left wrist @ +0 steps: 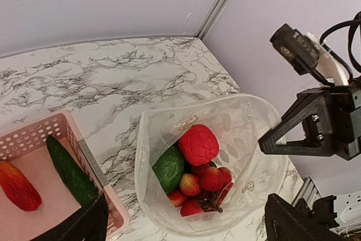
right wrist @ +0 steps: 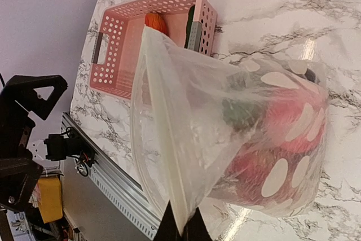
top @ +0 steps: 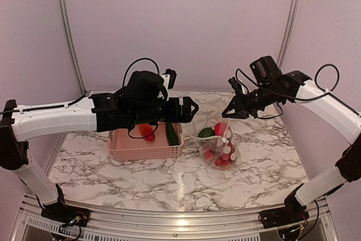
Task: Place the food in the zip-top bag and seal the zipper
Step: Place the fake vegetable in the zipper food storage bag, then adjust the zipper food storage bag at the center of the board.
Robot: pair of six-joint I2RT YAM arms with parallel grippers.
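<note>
Bag (top: 223, 149), clear dotted plastic, zip-top: stood right of table (top: 169, 180) centre, beside pink lattice basket (top: 144, 152), red and green toy food (left wrist: 198, 144) inside. Right end effector (right wrist: 180, 227) pinched its rim; left end effector (top: 194, 109) gaped wide.

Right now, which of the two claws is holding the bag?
The right claw, pinched shut on the mouth edge of the zip-top bag; the left claw is wide open and holds nothing.

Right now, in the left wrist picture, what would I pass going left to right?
Orange-red piece, dark green long piece, round green piece, big red piece, right claw.
</note>
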